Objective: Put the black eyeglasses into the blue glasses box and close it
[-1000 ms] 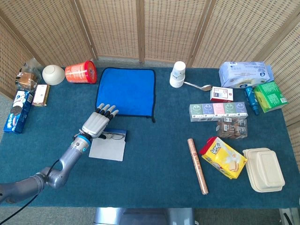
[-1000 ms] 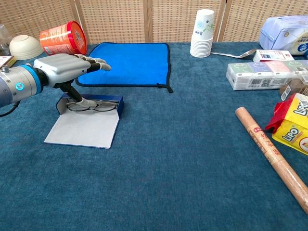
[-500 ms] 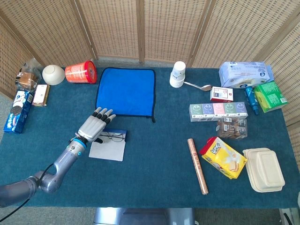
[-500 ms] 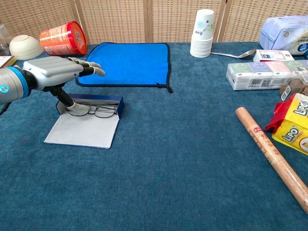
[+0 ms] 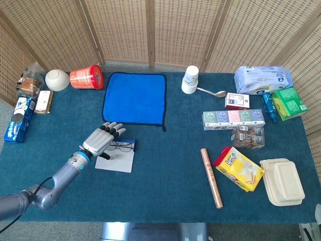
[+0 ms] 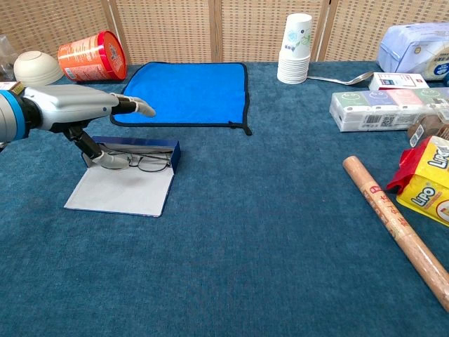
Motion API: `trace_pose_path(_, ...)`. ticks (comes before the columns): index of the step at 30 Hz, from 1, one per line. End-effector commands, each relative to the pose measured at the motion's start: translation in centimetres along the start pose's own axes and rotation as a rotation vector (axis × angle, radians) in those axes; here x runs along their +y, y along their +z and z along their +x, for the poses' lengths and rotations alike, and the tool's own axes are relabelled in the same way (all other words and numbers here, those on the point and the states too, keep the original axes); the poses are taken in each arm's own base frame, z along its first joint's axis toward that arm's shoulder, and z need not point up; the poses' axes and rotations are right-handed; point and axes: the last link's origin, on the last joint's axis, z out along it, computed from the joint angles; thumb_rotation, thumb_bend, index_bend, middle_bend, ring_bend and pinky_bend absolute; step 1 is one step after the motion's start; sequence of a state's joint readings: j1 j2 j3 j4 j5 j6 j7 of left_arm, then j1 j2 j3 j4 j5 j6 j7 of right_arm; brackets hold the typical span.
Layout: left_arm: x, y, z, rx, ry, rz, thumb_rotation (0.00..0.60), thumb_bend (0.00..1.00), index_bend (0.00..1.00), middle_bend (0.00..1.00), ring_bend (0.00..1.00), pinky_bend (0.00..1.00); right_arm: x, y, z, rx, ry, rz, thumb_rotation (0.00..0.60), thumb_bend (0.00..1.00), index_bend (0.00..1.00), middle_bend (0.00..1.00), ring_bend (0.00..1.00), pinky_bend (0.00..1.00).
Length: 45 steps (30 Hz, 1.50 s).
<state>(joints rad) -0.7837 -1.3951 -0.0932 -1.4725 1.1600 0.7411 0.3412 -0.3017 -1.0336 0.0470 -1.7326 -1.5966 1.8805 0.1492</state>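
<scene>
**Beside the blue glasses box: one hand, spread and empty, over the glasses**

Directly over the near-left end of the blue glasses box [image 6: 135, 149] hangs the left hand [image 6: 74, 107], palm down, fingers [image 5: 114, 131] stretched flat and a little apart, holding nothing; the thumb points down toward the left lens, though whether it touches I cannot tell; the right hand shows in neither view.

Inside that box lie the black eyeglasses [image 6: 133, 161], lenses flat, long axis running left to right along the box's length; they sit just below and slightly to the right of the palm. From the box's front edge the pale lid [image 6: 121, 190] spreads flat on the table toward the robot, so the box is open; the lid lies below and nearer the robot than the fingers. By my reading the glasses are already placed, and closing is what remains; that move turns on getting under the lid's near edge and swinging it up and away over the glasses, and the left hand is the only one at hand for it.

Counted around the box: one box, one pair of eyeglasses, one lid; beyond the box, one blue cloth [image 5: 135, 98]; to the left of that cloth, one red canister [image 5: 86, 78] on its side and one white bowl [image 5: 57, 79].
</scene>
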Motion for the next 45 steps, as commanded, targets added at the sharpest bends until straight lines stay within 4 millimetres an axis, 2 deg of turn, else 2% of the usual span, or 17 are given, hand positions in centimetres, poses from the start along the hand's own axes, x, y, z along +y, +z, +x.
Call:
trace_pose_path(1,0.1,-0.2,0.2,-0.048,-0.009,-0.003,0.346,0.21,0.05,0.05,0.00,0.10,0.1,-0.1,-0.1,0.001,0.002,0.000,0.419,0.43,0.17,0.29,0.22,0.24)
trace_pose_path(10,0.7,0.4,-0.1,-0.075,-0.008,0.008,0.315,0.21,0.04,0.04,0.00,0.14,0.4,-0.2,0.2,0.009,0.001,-0.008,0.419,0.43,0.17,0.29,0.22,0.24)
trace_pose_path(17,1.0,0.9,-0.2,-0.095,-0.007,0.009,0.324,0.21,0.04,0.04,0.00,0.16,0.4,-0.3,0.3,0.012,-0.001,-0.011,0.416,0.43,0.17,0.29,0.23,0.24)
trace_pose_path(24,1.5,1.1,-0.5,-0.131,0.001,-0.004,0.288,0.21,0.07,0.05,0.01,0.18,0.3,-0.4,0.4,0.011,-0.002,-0.012,0.418,0.43,0.17,0.29,0.23,0.24)
trace_pose_path(33,2.1,-0.6,-0.4,-0.136,0.005,-0.029,0.283,0.21,0.10,0.07,0.02,0.19,0.1,-0.3,0.4,0.016,0.002,-0.002,0.415,0.43,0.17,0.29,0.23,0.24)
trace_pose_path(45,1.5,-3.6,-1.6,-0.165,-0.044,-0.005,0.267,0.21,0.10,0.07,0.02,0.21,0.1,-0.6,0.5,0.021,0.010,0.009,0.416,0.43,0.17,0.29,0.23,0.24)
